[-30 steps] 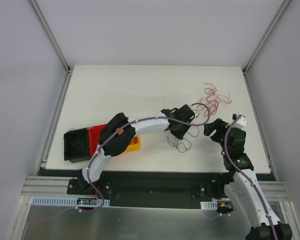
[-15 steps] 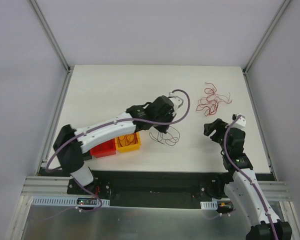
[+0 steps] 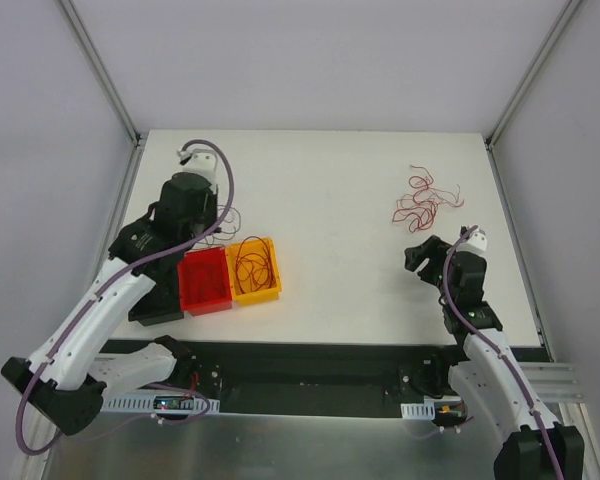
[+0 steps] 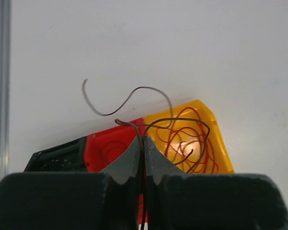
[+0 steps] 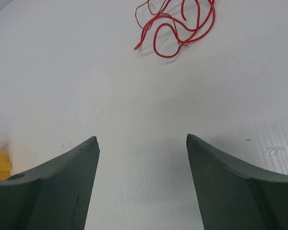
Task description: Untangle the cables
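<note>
Pinched on black cables (image 4: 139, 87) above the bins (image 4: 209, 115), the left end effector (image 4: 144, 143) should release squarely over one bin, likely the black bin (image 4: 53, 154); the right end effector (image 5: 141, 143) gapes wide near the red tangle (image 5: 175, 26) on the desk (image 5: 62, 72).

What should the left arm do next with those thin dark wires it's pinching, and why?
Probably lower the left claw before opening it. It is shut on a few black wires that hang over the red bin and the yellow bin, which holds red wires. Released closer, the springy wires should land inside. Which bin is meant I cannot tell.
</note>
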